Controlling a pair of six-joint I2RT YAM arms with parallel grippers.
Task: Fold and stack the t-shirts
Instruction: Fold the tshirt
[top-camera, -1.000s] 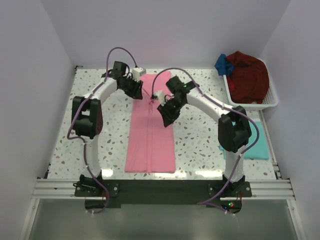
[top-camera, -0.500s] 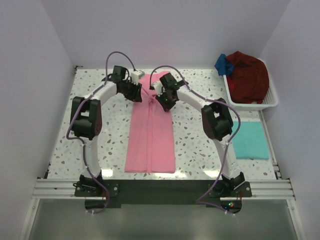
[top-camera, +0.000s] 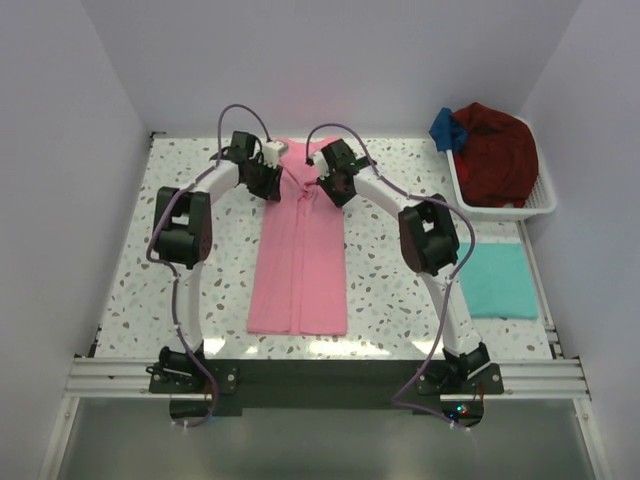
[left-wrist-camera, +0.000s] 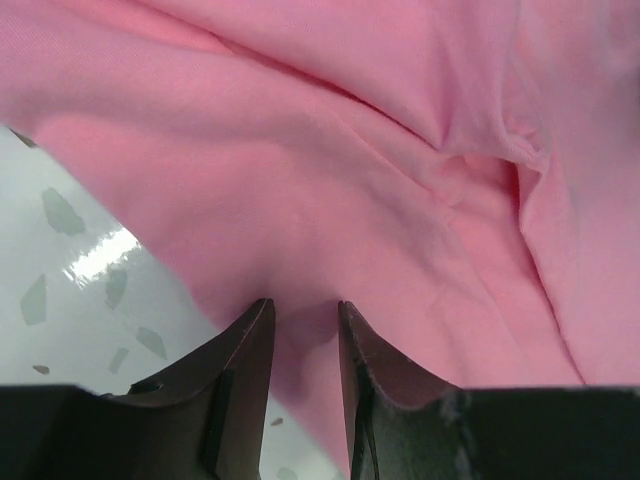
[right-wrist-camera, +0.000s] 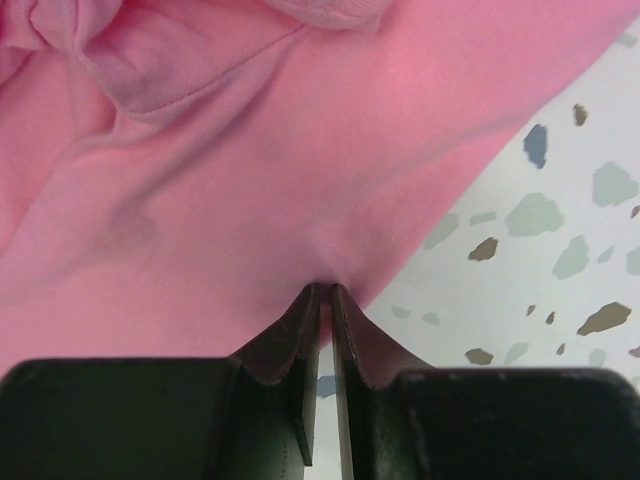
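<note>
Sliding the pink t-shirt (top-camera: 298, 270) along the table, away from the arms' bases, looks like the step in hand. The shirt lies as a long thin strip down the middle of the table (top-camera: 390, 290), and its near end is close to the arms' bases. A teal t-shirt (top-camera: 497, 282) lies folded flat on the right side, well apart from the pink one.

At the far end of the pink strip, both grippers are down on the cloth, one at each side. The right gripper (right-wrist-camera: 326, 290) has its jaws almost closed, with the edge of the pink cloth pinched between the tips. The left gripper (left-wrist-camera: 305, 312) has its jaws a little apart, with a bump of pink cloth between them. I cannot tell if it has a firm hold yet.

To do this well, I think both grippers should hold all the layers before they slide it. Then they should move together, level, and draw the far end away from the arms' bases so the strip stays straight. Going slowly should stop the strip from falling open.

In the far right corner a white basket (top-camera: 540, 205) holds a dark red garment (top-camera: 495, 150) and a blue garment (top-camera: 445, 128).
</note>
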